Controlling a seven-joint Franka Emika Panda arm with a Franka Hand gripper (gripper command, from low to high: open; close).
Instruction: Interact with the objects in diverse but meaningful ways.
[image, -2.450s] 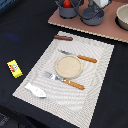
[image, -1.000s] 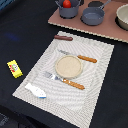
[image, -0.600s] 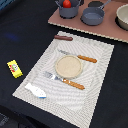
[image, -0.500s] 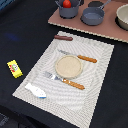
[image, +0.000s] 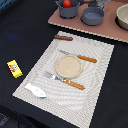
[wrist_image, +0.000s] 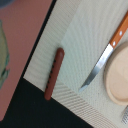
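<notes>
One sausage (wrist_image: 53, 74) lies below the wrist camera — long axis along the placemat (wrist_image: 80, 45) edge; end effector unseen, its jaws open.

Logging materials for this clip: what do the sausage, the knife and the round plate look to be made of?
Sausage: likely matte plastic; brown with a row of dark marks, with no sheen.
Knife: grey, faintly shiny blade that could be metal or painted plastic, with an orange handle that may be wood or plastic.
Round plate: pale tan, matte, possibly wood; too blurred to be sure.
</notes>
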